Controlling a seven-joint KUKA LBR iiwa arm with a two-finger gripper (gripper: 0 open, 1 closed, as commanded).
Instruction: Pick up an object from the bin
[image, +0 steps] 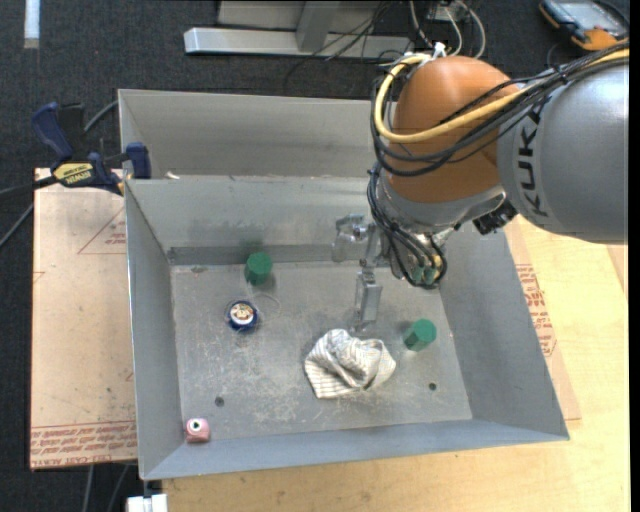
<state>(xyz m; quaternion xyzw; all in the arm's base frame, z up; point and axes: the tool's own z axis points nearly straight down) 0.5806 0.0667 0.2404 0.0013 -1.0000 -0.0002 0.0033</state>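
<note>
Die (197, 428): small, pink, in the near left corner of the bin (150, 330), well apart from everything else.
Cloth (348, 365): crumpled, white with grey print, on the floor near the front wall, right of middle.
Green cap (420, 334): small round piece just right of the cloth, not touching it.
Blue disc (241, 316): round, blue and white, left of middle, alone.
Gripper (365, 318): hangs straight down over the cloth's far edge, its tip just at the fabric. I cannot tell if it is touching, nor if it is open or closed. Nothing is seen held.
Green block (258, 266): by the back wall, left of the gripper.
Arm (560, 150): comes in from the right, orange cover and cables above the gripper.
</note>
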